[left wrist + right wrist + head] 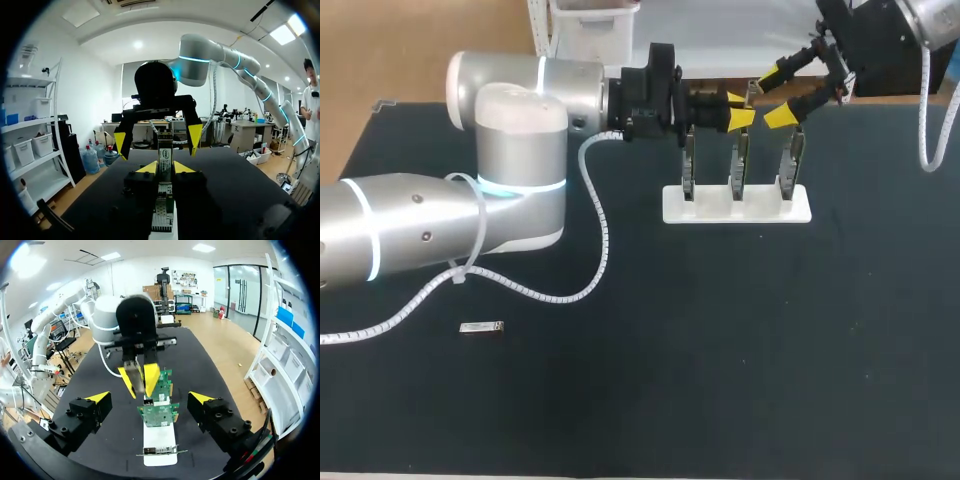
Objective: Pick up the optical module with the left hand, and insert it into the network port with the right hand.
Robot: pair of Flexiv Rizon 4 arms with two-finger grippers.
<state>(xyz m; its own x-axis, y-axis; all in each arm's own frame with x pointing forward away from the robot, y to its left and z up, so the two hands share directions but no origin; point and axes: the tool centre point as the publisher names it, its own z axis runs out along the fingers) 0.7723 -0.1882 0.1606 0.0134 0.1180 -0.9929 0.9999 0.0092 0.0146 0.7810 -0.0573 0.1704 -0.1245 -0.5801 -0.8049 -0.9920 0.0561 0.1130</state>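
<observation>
Handing over is the step I judge to be in hand. At far left a small silver piece [480, 327], perhaps a spare module, lies alone on the table [720, 350], well apart from everything else. My left arm [510, 160] reaches across to the middle, and the left tool [738, 110] is closed narrow on the optical module [164, 152], which sticks out past its yellow tips, above the three circuit boards [737, 165] standing upright in a white stand [737, 205]. Just to the right, the right tool [782, 95] faces it with its fingers spread wide on either side of the module's free end. I cannot tell whether they touch it. The next move, as I read it, calls for the right tool to close squarely on that free end before the left lets go. It then has to line the module up with a network port on a board. I cannot pick out the port from here.
</observation>
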